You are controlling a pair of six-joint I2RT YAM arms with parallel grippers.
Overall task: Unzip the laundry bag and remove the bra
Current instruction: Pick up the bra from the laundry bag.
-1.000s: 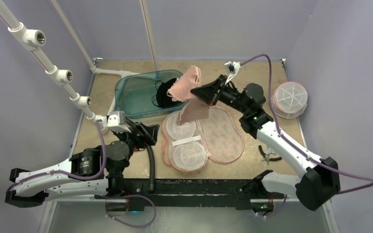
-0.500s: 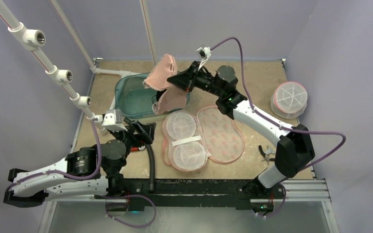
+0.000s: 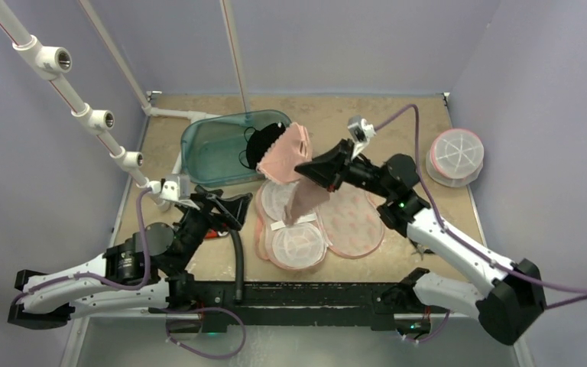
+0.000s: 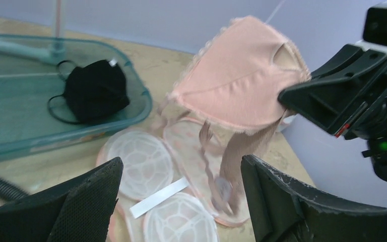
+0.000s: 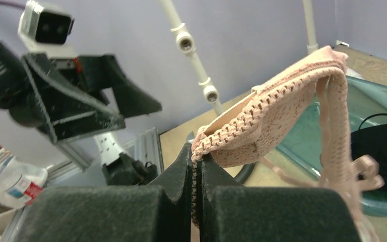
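Observation:
The pink laundry bag point(image 3: 351, 223) lies unzipped and spread flat mid-table, its white mesh cups point(image 3: 284, 197) showing; it also shows in the left wrist view point(image 4: 146, 166). My right gripper point(image 3: 303, 164) is shut on the edge of a pink lace bra point(image 3: 287, 153) and holds it in the air above the bag, straps hanging down point(image 3: 303, 200). The bra shows in the right wrist view point(image 5: 277, 121) and the left wrist view point(image 4: 237, 85). My left gripper point(image 3: 229, 208) is open and empty, left of the bag.
A teal tray point(image 3: 214, 149) at the back left holds a black garment point(image 3: 258, 147). A round mesh case point(image 3: 455, 155) sits at the far right. A black hose point(image 3: 237, 260) lies near the front. A small tool point(image 3: 422, 243) lies right of the bag.
My right gripper swung the bra toward the teal tray, then back right and nearer, over the open bag. My left arm rose slightly.

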